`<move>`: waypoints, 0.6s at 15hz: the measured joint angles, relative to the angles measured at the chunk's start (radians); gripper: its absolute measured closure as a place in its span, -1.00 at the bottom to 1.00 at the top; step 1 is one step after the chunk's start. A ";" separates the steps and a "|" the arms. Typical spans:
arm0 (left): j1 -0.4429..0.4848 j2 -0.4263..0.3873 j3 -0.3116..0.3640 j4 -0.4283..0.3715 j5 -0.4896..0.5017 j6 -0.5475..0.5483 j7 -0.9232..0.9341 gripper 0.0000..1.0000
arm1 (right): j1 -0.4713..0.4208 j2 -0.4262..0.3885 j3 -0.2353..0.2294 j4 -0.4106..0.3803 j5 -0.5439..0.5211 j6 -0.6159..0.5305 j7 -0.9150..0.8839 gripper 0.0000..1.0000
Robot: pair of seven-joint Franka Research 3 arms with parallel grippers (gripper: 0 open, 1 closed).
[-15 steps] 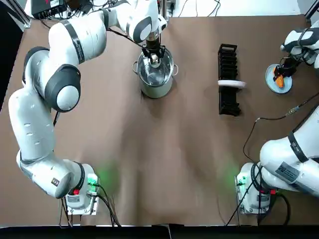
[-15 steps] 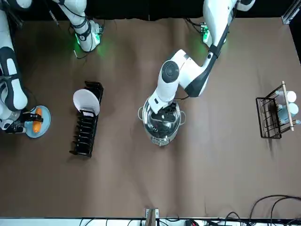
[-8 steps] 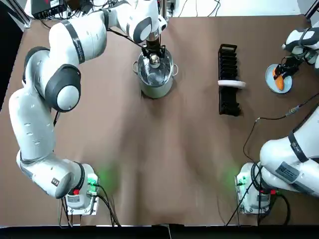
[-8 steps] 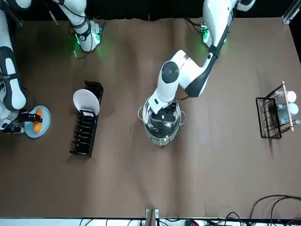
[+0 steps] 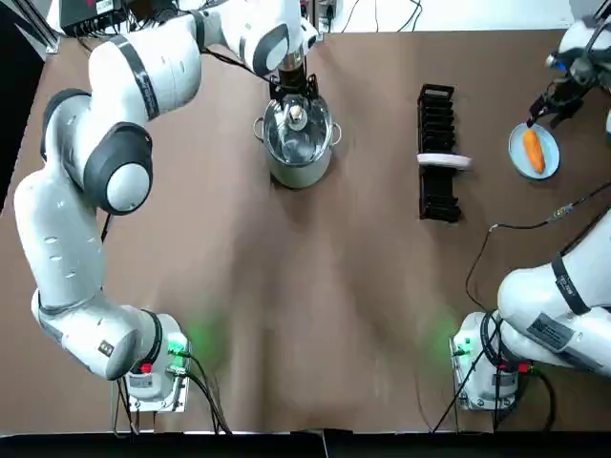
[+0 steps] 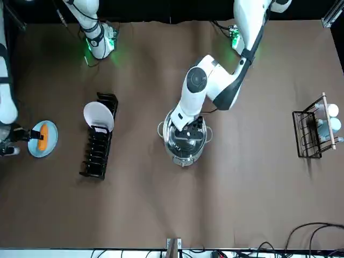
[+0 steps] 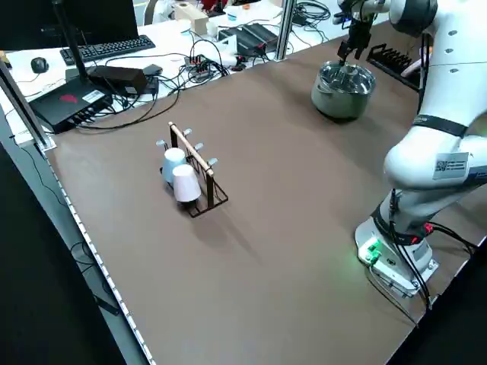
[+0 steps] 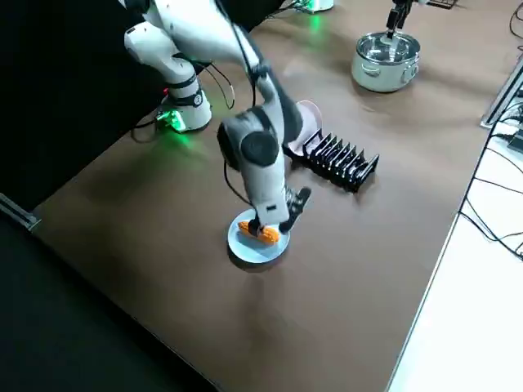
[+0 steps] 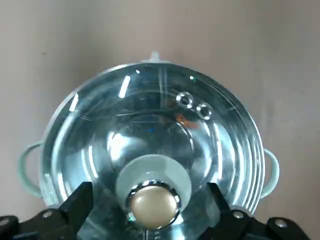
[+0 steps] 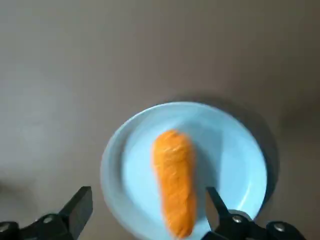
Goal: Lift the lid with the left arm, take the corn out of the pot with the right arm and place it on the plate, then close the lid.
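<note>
The steel pot (image 5: 298, 145) stands at the table's far middle, and its glass lid (image 9: 150, 125) rests on it. My left gripper (image 5: 291, 91) hovers open just above the lid's knob (image 9: 153, 202), a finger wide on each side and neither touching. At the far right an orange corn cob (image 5: 534, 150) lies on the light-blue plate (image 5: 518, 164). My right gripper (image 5: 557, 103) hangs open above that plate, apart from the corn (image 10: 176, 200). The front view shows the pot (image 6: 185, 145) under the left gripper (image 6: 189, 124) and the corn (image 6: 43, 136) at the left edge.
A black dish rack (image 5: 437, 153) holding one white plate (image 5: 444, 160) stands between pot and blue plate. A wire rack with cups (image 6: 317, 126) sits on my left side. A thin cable (image 5: 516, 229) crosses the table near the right arm's base.
The left gripper has let go of the knob and risen a little off the lid. The right gripper has lifted away from the corn, which stays on the plate.
</note>
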 joint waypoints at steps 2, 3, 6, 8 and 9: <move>0.032 -0.043 0.002 0.010 0.003 -0.055 0.001 -0.99 | 0.042 -0.080 0.004 0.016 0.001 -0.128 0.058 -0.98; 0.061 -0.075 0.001 0.013 0.007 -0.090 0.015 -0.99 | 0.079 -0.122 0.006 0.018 0.002 -0.171 0.100 -0.98; 0.173 -0.197 0.000 0.017 0.009 -0.226 0.157 -0.99 | 0.230 -0.215 0.012 0.018 0.002 -0.238 0.266 -0.98; 0.247 -0.273 -0.001 0.017 0.009 -0.324 0.284 -0.99 | 0.328 -0.252 0.013 0.024 0.002 -0.243 0.360 -0.99; 0.281 -0.305 -0.002 0.016 0.009 -0.371 0.344 -0.99 | 0.363 -0.268 0.013 0.035 0.002 -0.263 0.397 -0.99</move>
